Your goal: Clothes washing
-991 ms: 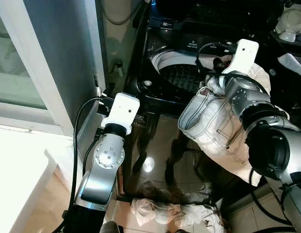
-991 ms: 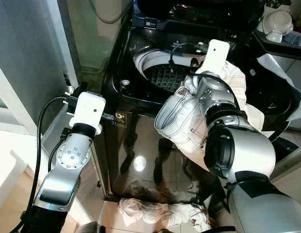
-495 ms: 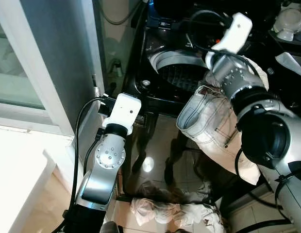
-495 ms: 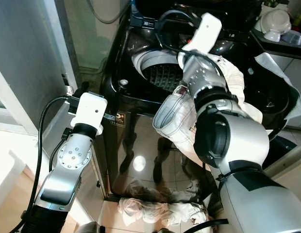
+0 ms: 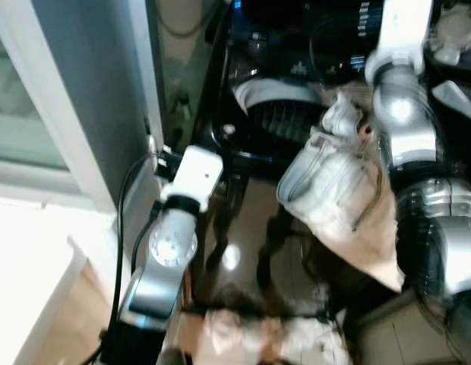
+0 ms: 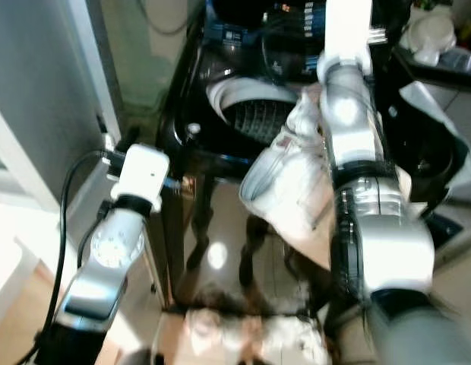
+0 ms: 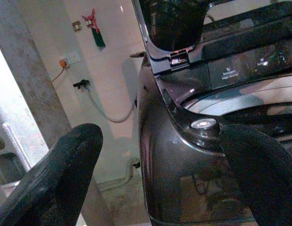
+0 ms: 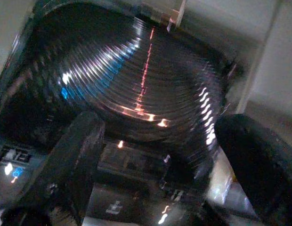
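Grey wall panelling and a pale window frame [image 5: 38, 114] are seen at the far left. Beside them the left gripper [image 7: 160, 174] is held at the corner of the glossy black top-loading washing machine [image 5: 243, 144], its jaws spread wide with nothing between them. Pale off-white trousers [image 5: 334, 198] are draped over the machine's front edge. Above the ribbed drum [image 5: 285, 122], the right gripper [image 8: 160, 155] is raised, jaws apart and empty. Crumpled light clothes [image 5: 273, 334] lie on the floor.

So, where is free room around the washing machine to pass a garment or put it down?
The round drum opening of the black top-loading washing machine is free. The pale jeans crowd its front right edge, and crumpled light clothes crowd the floor below it.
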You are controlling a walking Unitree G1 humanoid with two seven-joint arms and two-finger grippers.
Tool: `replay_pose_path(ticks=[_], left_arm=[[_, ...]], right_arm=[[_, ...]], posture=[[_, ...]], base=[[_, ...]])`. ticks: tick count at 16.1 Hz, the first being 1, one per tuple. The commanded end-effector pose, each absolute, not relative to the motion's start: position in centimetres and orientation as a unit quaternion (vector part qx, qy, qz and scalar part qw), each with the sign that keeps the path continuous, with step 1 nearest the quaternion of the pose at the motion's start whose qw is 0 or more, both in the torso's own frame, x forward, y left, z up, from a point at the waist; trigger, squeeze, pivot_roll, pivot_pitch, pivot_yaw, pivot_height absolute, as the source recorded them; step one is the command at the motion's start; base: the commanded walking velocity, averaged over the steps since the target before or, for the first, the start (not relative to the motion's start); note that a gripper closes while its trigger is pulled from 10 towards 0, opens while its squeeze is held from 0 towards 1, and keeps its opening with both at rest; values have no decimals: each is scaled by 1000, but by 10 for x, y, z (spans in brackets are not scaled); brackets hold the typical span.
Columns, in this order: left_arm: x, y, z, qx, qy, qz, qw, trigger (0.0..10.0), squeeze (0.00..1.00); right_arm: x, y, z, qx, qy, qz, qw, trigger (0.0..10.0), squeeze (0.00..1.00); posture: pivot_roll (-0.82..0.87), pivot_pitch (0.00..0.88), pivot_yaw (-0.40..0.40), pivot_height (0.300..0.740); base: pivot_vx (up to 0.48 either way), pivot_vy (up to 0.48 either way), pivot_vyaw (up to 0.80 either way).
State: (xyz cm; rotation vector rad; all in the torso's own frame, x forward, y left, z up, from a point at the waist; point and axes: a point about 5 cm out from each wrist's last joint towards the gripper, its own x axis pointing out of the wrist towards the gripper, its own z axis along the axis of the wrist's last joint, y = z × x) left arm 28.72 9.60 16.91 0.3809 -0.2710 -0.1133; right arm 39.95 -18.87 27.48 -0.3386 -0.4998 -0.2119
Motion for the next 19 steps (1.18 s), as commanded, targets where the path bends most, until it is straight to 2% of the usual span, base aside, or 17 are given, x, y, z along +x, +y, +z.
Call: replay_pose_path(ticks=[1,2,6,7,9,11,12,13,15,16,17,19], left_arm=[[286,94,169,190,-139,-62,970,10000,0],[286,94,167,194,-139,-69,969,10000,0],[291,94,166,205,-139,-86,965,10000,0],[291,93,167,205,-141,-90,964,10000,0],[292,91,168,207,-144,-101,962,10000,0],[293,88,168,207,-145,-109,961,10000,0],[292,88,168,206,-145,-112,961,10000,0],[291,88,167,206,-145,-115,961,10000,0],[291,88,167,207,-144,-117,961,10000,0],[290,88,167,210,-144,-119,960,10000,0],[289,89,168,212,-145,-120,959,10000,0],[283,94,167,219,-142,-119,958,10000,0]], right_arm=[[383,-193,282,-179,-301,-116,929,10000,0],[359,-196,264,-195,-324,-116,918,10000,0],[307,-209,201,-238,-259,-91,931,10000,0],[297,-214,196,-247,-253,-97,930,10000,1000],[279,-216,188,-272,-253,-89,924,10000,1000],[258,-220,155,-295,-204,-71,931,10000,1000],[252,-227,128,-283,-145,-69,946,10000,1000],[256,-227,103,-218,-65,-50,973,10000,1000],[267,-221,76,-128,34,-30,991,10000,1000],[276,-223,70,-112,58,-57,990,10000,369],[281,-224,68,-106,65,-68,990,10000,0],[285,-223,59,-92,88,-80,989,10000,0]], posture=[[-10,0,-80,740],[-26,0,-73,740],[-85,0,-34,740],[-95,0,-23,740],[-109,0,-11,740],[-118,6,3,740],[-116,12,6,740],[-114,15,9,740],[-104,29,20,740],[-96,34,24,740],[-81,44,27,740],[-48,74,29,740]], base=[[0,0,0],[0,0,0],[0,0,0],[0,0,0],[0,0,0],[0,0,0],[0,0,0],[0,0,0],[0,0,0],[0,0,0],[0,0,0],[0,0,0]])
